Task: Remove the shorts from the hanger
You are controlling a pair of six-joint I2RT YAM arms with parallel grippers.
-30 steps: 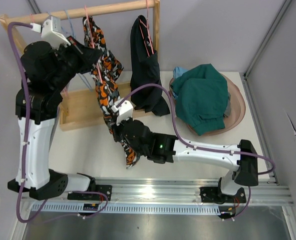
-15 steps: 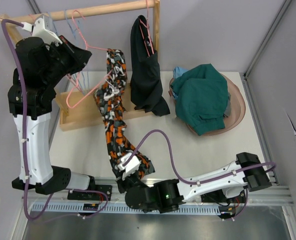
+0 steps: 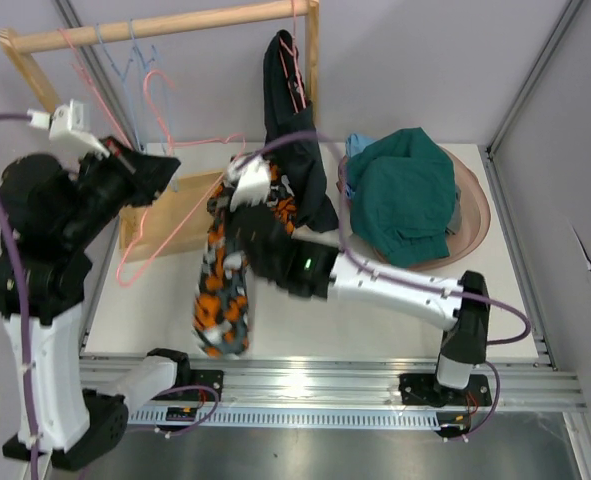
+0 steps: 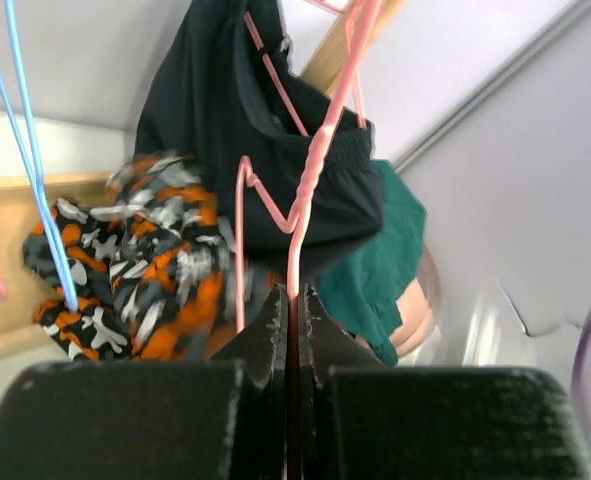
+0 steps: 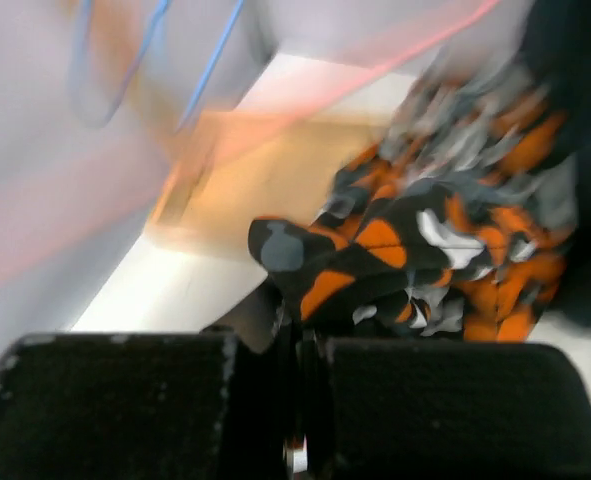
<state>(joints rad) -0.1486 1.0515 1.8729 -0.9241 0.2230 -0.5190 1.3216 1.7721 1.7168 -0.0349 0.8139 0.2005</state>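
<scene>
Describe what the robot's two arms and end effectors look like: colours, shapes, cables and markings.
The left arm and right arm each pair white links with bulky black joint housings. A purple cable loops along each, and a white camera block sits at each wrist. The right arm shows a small green light. The left end effector and right end effector have blocky black fingers.

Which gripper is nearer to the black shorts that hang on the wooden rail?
Right. The right gripper, shut on the patterned shorts, is just beside the black shorts, low down. The left gripper, shut on the pink hanger, is farther left.
</scene>
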